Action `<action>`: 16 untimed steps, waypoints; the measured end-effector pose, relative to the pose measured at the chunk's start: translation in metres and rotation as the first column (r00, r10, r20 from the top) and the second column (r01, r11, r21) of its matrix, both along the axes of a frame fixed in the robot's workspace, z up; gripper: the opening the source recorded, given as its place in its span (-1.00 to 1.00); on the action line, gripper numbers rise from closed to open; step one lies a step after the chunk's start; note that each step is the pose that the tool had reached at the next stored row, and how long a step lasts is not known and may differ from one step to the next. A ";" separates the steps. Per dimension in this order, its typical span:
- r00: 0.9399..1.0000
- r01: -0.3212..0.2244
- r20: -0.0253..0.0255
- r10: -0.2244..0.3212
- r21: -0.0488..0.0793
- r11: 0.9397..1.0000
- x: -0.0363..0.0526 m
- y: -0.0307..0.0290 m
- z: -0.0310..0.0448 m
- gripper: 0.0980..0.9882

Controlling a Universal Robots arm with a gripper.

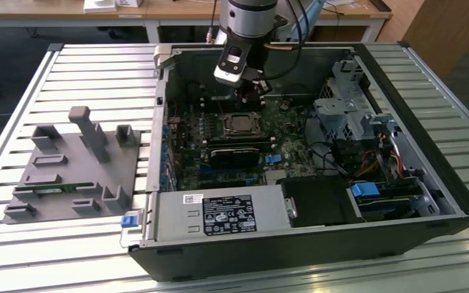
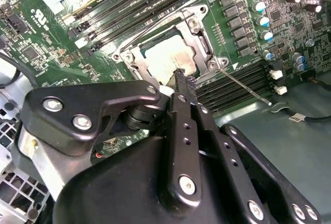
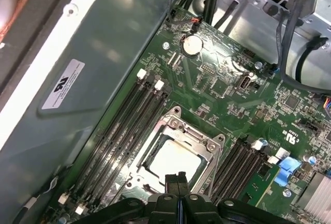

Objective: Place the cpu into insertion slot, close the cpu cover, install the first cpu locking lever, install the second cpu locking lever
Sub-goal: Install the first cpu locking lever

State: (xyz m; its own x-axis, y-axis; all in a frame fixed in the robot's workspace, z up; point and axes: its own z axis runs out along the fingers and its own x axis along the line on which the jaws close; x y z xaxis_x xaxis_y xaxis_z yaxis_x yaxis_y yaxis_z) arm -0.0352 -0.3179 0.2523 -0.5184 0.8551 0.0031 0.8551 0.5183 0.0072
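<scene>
The silvery cpu (image 3: 173,161) is seated flat in the insertion slot (image 1: 228,117). The silver cpu cover (image 3: 202,139) is laid down over it, framing its top.

A slatted metal table (image 1: 96,67) is shown carrying an open black computer case (image 1: 300,256), laid on its side toward the exterior view's right, while a grey holder plate (image 1: 55,177) with upright blocks is set flat just beside it on the exterior view's left.
</scene>
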 end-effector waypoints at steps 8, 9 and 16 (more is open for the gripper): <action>0.999 -0.037 0.000 0.037 0.000 0.999 0.0000 -0.0001 0.0000 -0.98; 0.999 -0.042 0.000 0.042 0.000 0.999 0.0000 -0.0001 0.0000 -0.98; 0.991 -0.137 0.000 0.137 0.000 0.991 0.0000 -0.0002 0.0000 -0.98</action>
State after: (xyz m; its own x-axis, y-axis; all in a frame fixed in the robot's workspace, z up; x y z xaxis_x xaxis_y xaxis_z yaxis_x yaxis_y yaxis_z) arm -0.0352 -0.3181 0.2522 -0.6303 0.7763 0.0031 0.7763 0.6303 0.0070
